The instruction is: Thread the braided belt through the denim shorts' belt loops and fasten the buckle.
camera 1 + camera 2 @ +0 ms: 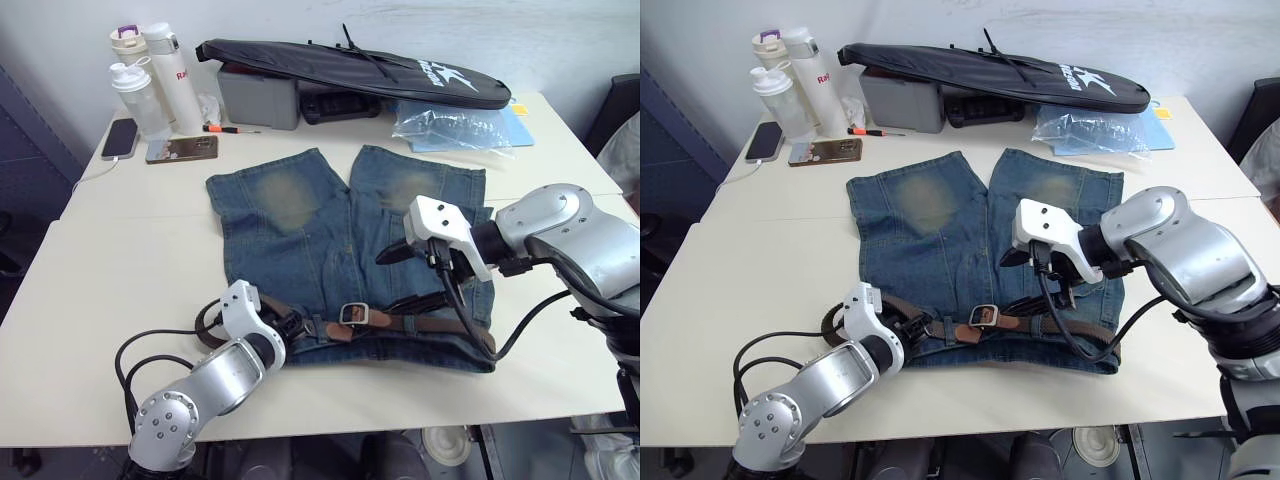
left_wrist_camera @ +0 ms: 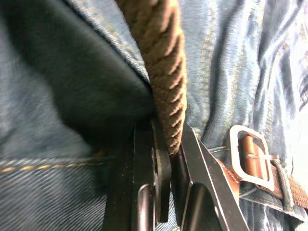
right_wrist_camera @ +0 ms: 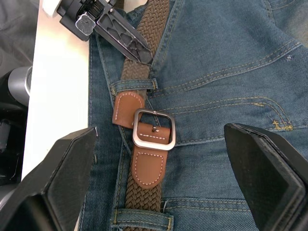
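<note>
Pinching the braided belt (image 2: 166,72), left fingers (image 2: 159,168) close; right fingers (image 3: 57,173) spread wide above buckle (image 3: 153,129).

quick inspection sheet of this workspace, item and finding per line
surface: white table, two tops joined
job's things: denim shorts flat; braided belt along the waistband, under a belt loop; buckle not fastened
clutter: bottles, phones, black bag, grey box, plastic bag
grippers: left gripper shut on belt; right gripper open above buckle
cables: black arm cables
surroundings: pale wall
</note>
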You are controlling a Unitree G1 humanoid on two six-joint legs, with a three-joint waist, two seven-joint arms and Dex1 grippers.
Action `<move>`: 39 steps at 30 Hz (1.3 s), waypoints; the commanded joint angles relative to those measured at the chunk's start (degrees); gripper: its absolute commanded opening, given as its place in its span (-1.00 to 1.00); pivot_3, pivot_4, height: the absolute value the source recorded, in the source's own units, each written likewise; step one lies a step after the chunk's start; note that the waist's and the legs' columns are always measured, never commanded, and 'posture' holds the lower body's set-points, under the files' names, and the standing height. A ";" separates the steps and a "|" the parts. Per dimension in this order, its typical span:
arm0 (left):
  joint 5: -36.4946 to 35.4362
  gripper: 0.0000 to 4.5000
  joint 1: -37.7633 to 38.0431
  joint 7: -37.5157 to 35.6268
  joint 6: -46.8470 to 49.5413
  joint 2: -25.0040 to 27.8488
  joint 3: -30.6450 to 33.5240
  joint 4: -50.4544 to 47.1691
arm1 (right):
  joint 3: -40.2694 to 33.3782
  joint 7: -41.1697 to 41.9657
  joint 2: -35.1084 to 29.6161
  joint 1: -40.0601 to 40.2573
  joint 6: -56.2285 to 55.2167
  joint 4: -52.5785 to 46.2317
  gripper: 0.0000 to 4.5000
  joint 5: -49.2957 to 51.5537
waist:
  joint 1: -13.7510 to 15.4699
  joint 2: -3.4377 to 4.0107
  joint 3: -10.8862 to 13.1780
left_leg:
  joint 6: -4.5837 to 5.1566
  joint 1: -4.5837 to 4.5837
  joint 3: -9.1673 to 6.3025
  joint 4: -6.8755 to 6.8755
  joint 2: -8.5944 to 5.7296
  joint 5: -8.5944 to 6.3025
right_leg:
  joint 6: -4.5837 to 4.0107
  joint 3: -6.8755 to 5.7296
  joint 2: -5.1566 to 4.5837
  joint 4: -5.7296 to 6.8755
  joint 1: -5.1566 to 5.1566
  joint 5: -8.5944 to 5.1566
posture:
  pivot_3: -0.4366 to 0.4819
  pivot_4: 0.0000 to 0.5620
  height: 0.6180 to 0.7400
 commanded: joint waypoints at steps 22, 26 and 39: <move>-17.93 0.99 -5.29 -37.52 19.79 39.83 9.82 -3.28 | -6.06 -3.08 -0.74 6.79 1.31 -8.43 1.00 3.22 | -0.56 0.07 0.19 | -0.04 0.06 -0.03 -0.17 0.10 -0.01 | -0.10 0.05 0.17 0.04 -0.07 -0.04 | -0.05 -0.47 -0.44; -9.31 0.99 -10.69 -63.43 31.73 52.17 14.90 -1.47 | -5.35 -5.77 -0.50 11.46 -0.22 -14.31 1.00 2.06 | -0.36 0.21 0.33 | -0.06 0.01 -0.03 -0.23 0.06 -0.01 | -0.19 0.04 0.19 0.12 -0.21 -0.09 | -0.05 -0.47 -0.44; 38.47 0.99 -23.72 -119.69 16.98 61.42 5.91 8.79 | 1.80 -16.71 -1.03 27.68 -15.67 -24.50 1.00 -15.84 | -0.57 0.18 0.60 | -0.29 0.06 0.33 -0.56 0.24 -0.03 | -0.22 0.14 0.39 0.20 -0.59 -0.13 | -0.05 -0.47 -0.44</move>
